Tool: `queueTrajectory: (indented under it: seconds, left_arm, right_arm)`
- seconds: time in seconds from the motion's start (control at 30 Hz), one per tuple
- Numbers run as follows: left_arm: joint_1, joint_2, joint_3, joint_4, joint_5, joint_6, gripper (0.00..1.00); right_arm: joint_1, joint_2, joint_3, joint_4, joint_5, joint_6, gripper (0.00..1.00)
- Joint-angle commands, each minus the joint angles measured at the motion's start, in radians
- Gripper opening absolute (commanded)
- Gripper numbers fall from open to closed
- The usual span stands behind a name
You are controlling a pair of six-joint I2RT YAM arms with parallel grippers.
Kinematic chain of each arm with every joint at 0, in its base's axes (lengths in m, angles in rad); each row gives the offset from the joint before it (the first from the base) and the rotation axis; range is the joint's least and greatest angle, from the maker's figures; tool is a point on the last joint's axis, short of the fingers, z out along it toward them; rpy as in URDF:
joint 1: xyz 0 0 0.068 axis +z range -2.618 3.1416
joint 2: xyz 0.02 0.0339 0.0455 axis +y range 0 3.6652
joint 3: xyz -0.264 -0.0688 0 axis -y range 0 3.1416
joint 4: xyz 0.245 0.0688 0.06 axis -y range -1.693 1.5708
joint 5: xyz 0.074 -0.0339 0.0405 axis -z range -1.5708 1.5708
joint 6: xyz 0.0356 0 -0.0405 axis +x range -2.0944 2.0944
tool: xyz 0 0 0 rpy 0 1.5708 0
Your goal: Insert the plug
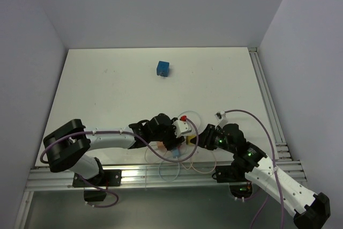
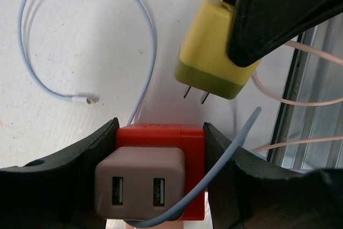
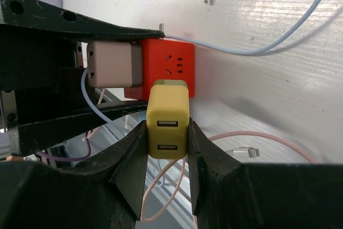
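Right claw [image 3: 167,127]: closed snug on the yellow plug [image 3: 168,111], one finger on each side, its two USB ports facing the wrist camera.
Left claw [image 2: 161,126]: clamped on the red power cube [image 2: 177,138], which has a beige charger [image 2: 140,183] already seated in one face.
Where the plug is: up off the table [image 1: 107,89], just beside the cube at the near edge, between the two arms.
Plug heading: the two prongs [image 2: 195,94] lead, and the long axis runs from the claw straight toward the cube's socket face [image 3: 177,65].
Gap: the prongs are short of the cube, not touching it; a sliver of table shows between them.
Near edge: the aluminium rail [image 1: 161,172] is right under the action, so room is tight on that side.
Open room: a broad stretch of table lies toward the far wall; a blue block [image 1: 163,68] sits out there, well apart.
Clutter: a light blue cable [image 2: 144,30] loops across the table and past the cube, and a pink cable [image 3: 257,138] curls under the plug.
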Motion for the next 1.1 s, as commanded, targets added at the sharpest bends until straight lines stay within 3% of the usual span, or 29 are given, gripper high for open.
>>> queueTrajectory:
  seconds: [0.0,0.23,0.4,0.7,1.07]
  left_arm:
    - [0.008,-0.042,0.002,-0.014,0.020,0.007,0.00]
    - [0.008,-0.213,-0.154,0.168,0.008,0.028,0.00]
    - [0.008,-0.342,-0.286,0.398,0.046,0.039,0.00]
    - [-0.012,-0.385,-0.412,0.582,0.097,0.054,0.00]
    - [-0.031,-0.310,-0.490,0.719,0.095,0.065,0.00]
  right_arm:
    - [0.004,-0.001,0.065,0.015,0.020,-0.014,0.00]
    - [0.004,0.030,0.126,0.000,-0.019,-0.026,0.00]
    - [0.004,0.140,0.200,0.018,-0.119,-0.055,0.00]
    - [0.006,0.315,0.181,0.193,-0.343,-0.026,0.00]
    - [-0.001,0.426,0.135,0.270,-0.369,-0.008,0.00]
